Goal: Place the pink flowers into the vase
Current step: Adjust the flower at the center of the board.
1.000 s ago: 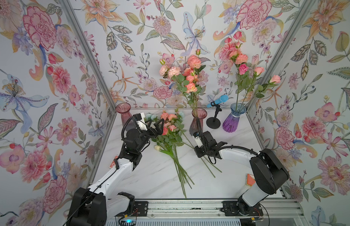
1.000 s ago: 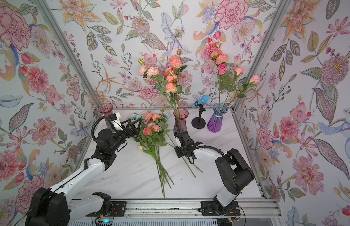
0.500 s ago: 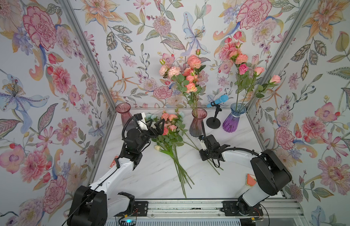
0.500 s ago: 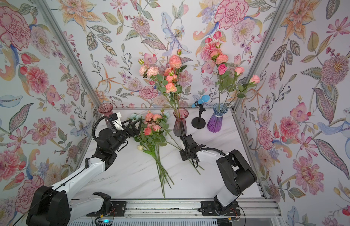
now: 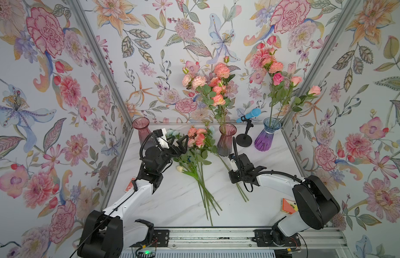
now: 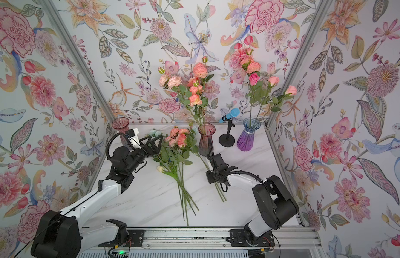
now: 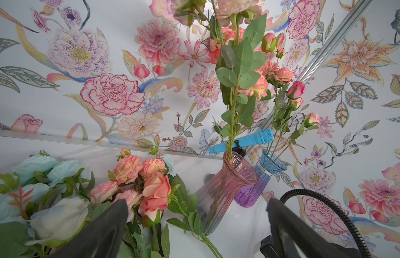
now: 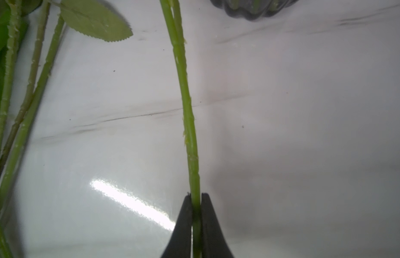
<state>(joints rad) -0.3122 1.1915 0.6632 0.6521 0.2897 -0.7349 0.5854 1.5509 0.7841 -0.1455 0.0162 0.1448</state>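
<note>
A bunch of pink flowers [image 5: 195, 138] [image 6: 179, 137] [image 7: 149, 185] lies on the white marble table, stems pointing to the front. One long green stem [image 8: 186, 111] runs from that bunch past the foot of the mauve ribbed vase [image 5: 225, 139] [image 7: 219, 196], which holds several pink flowers upright. My right gripper [image 8: 196, 201] [image 5: 236, 173] is low over the table, shut on this stem. My left gripper [image 5: 177, 143] [image 7: 196, 201] hangs open just left of the lying blooms, nothing between its fingers.
An empty pink vase [image 5: 141, 129] stands at the back left. A blue-purple vase [image 5: 264, 139] with pink roses is at the back right, beside a blue microphone [image 5: 248, 115] on a black stand. Pale blue and white flowers [image 7: 38, 169] lie left of the pink bunch. An orange box [image 5: 289, 205] lies front right.
My right gripper moved away from the mauve vase toward the front, came down on the stem and closed on it. The left arm has stayed put.
</note>
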